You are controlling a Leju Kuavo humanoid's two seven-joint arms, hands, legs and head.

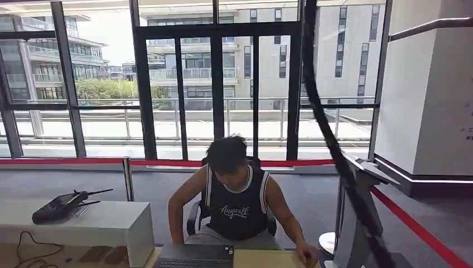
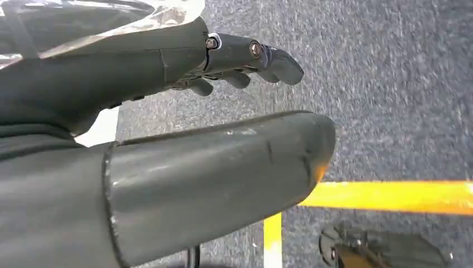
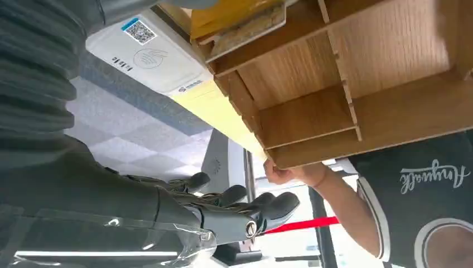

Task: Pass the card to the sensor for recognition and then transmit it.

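From the head view, a person (image 1: 237, 198) in a dark sleeveless jersey sits in a chair just behind the desk (image 1: 268, 259), head bent, one hand (image 1: 305, 255) resting on the desk's far right part; a laptop (image 1: 195, 255) lies at the near edge, a handheld radio (image 1: 62, 205) sits on a white cabinet (image 1: 106, 223) to the left, and a grey turnstile post (image 1: 360, 223) stands at the right beside a red barrier tape (image 1: 415, 226). In the left wrist view, the left hand (image 2: 223, 61) hangs over grey carpet with a yellow floor line (image 2: 390, 196), fingers loosely curled, holding nothing. In the right wrist view, the right hand (image 3: 234, 206) is spread and empty, near a wooden shelf unit (image 3: 334, 84) and a white card sensor (image 3: 153, 58) (QR code on its face); I cannot tell where the card is.
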